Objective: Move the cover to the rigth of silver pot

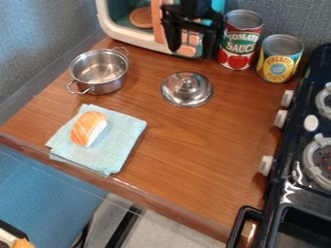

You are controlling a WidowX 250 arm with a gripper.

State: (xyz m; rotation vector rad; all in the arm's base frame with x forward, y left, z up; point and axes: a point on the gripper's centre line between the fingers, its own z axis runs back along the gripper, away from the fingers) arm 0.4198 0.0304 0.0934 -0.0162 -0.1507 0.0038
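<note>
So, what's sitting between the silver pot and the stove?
In the camera view, the metal lid lies between the pot and the stove, knob up, with bare counter on either side.

- The arm (192, 7) shows a black, blocky end piece at the top edge of the view.
- The jaws are black too, long and angular, one narrowing toward its tip.
- Their outline is uneven, with dark, stepped edges; finer details are too small to tell.
</note>
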